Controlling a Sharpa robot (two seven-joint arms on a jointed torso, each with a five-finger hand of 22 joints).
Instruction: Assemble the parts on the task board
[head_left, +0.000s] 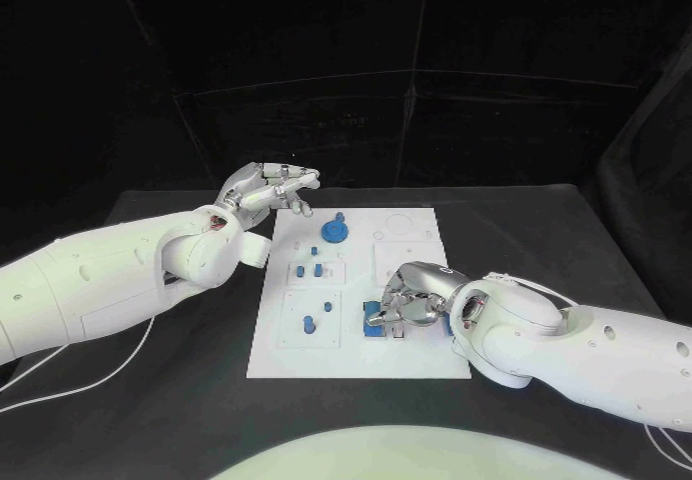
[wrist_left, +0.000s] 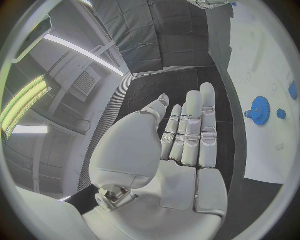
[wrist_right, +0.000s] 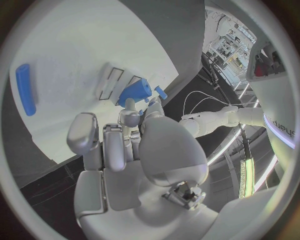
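Observation:
The white task board lies in the middle of the black table. A blue gear stands near its far edge, and small blue parts sit in the middle blocks, with an oblong one nearer me. My right hand is well above the board's near right part, and its fingertips pinch a blue block held above the board. The right wrist view shows that block at the fingertips beside two slots. My left hand hovers off the board's far left corner, fingers straight, holding nothing.
The left wrist view shows the gear and a small blue piece on the board beyond my flat left hand. A white cable runs over the table at the left. Black curtains close the back.

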